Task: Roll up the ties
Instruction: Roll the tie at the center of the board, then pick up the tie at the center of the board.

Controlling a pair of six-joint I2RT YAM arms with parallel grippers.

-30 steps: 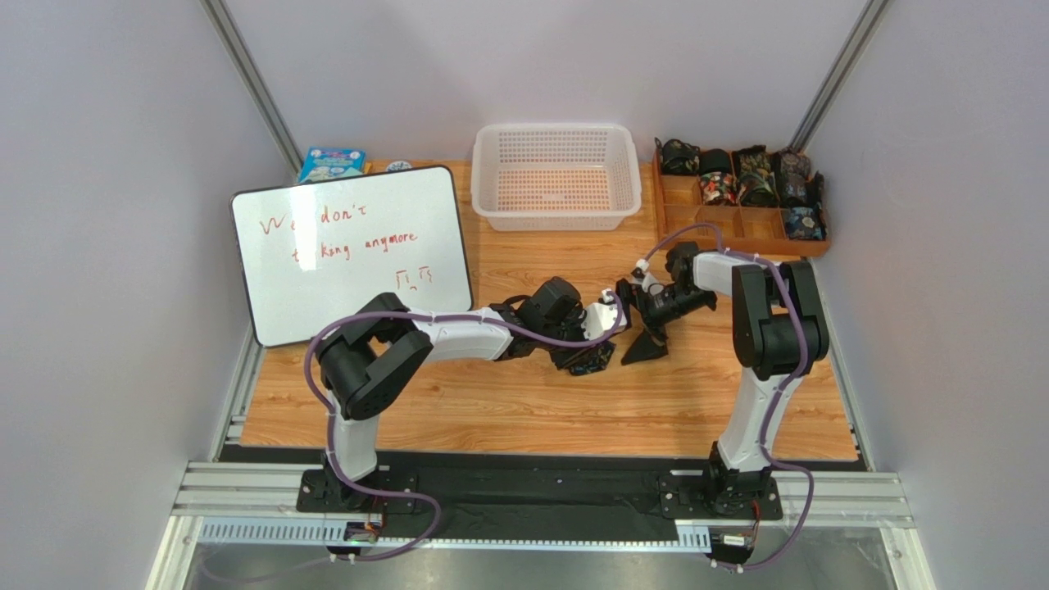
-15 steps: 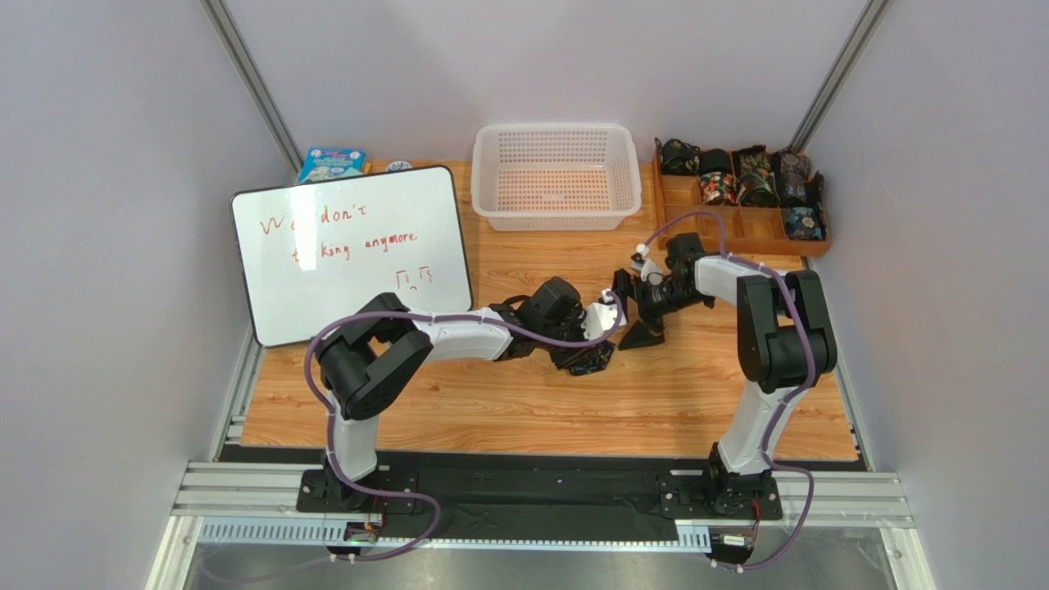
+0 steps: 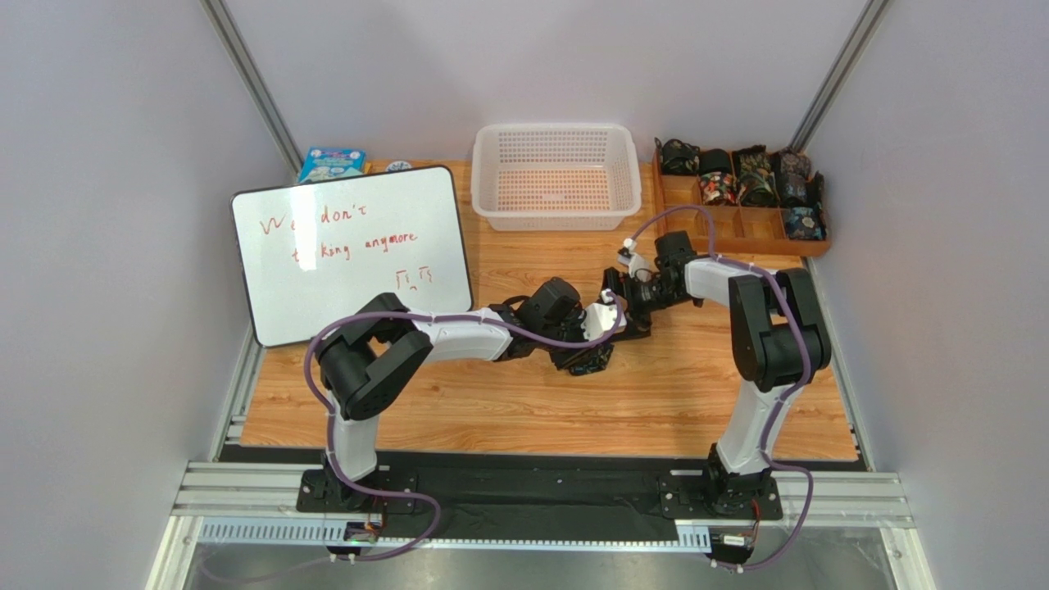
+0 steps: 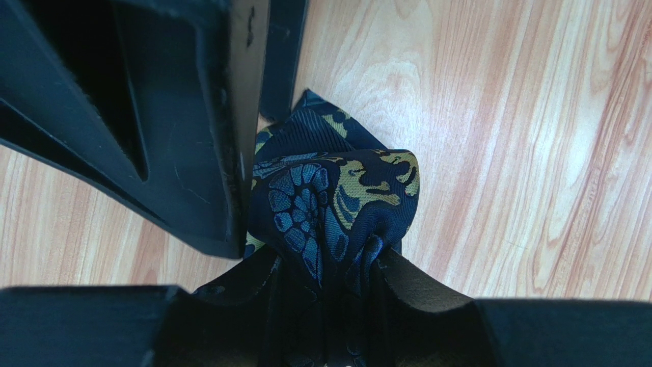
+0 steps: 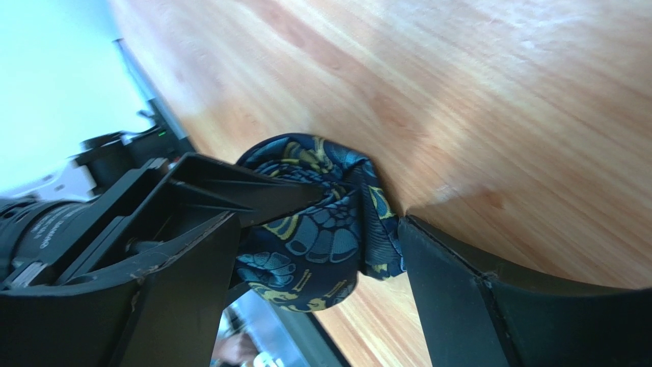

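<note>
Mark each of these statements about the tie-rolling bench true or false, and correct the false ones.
1. The white basket at the back holds no ties. True.
2. The whiteboard lies on the robot's right side. False: it lies on the left side of the table.
3. The left end effector holds the paisley tie bunched into a roll. True.
4. The wooden tray at the back right is empty. False: several rolled ties sit in its far compartments.
5. The fingers of the right end effector stand on either side of the same paisley tie. True.
</note>
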